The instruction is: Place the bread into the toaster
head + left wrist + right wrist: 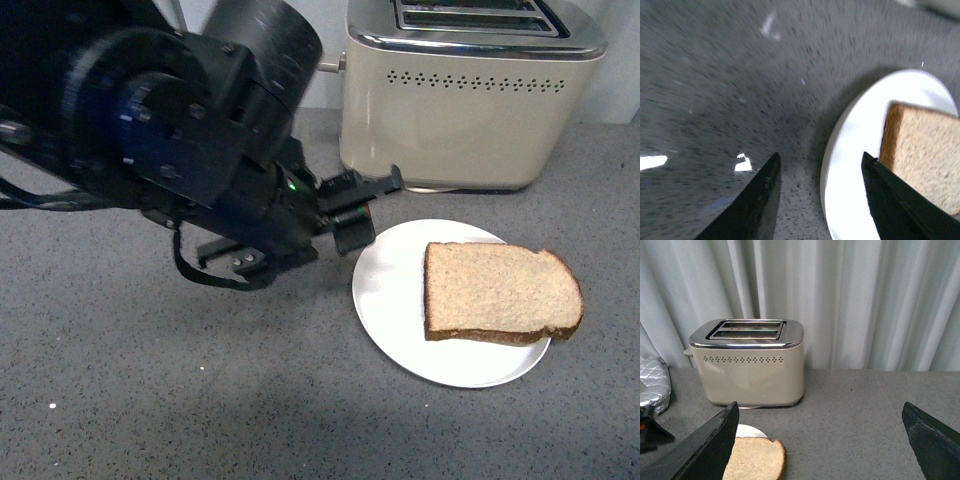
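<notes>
Left gripper [368, 207] low over tabletop [150, 400], jaws apart, empty, at plate [385, 290] rim. Bread [500, 293] flat on plate, just to its right, long axis in line. Left arm nearer. Toaster [460, 110] behind.

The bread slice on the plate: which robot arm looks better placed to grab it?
Left, probably. The left gripper hangs open right beside the plate, close to the bread. The right gripper, also open, seems farther back and is absent from the front view.
</notes>
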